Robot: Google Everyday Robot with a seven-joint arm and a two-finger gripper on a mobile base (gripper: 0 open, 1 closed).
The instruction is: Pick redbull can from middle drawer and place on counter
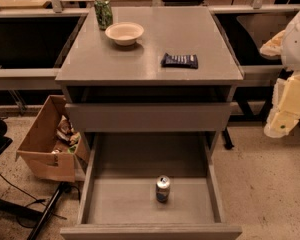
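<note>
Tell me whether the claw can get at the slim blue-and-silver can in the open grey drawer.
Probably yes: the slim blue-and-silver can stands upright, alone in the open grey drawer, nothing over it; the claw hangs right of the cabinet.

At the right edge, the gripper (284,115) partly out of view; middle drawer (150,231) front cropped along the bottom.

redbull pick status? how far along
Done: middle drawer stands open, redbull can upright on its floor. In hand: no grasp yet; the gripper hangs right of the counter, apart from the can. Left: reach, grasp, lift, set on the counter, which holds a bowl, green can and dark packet.
</note>
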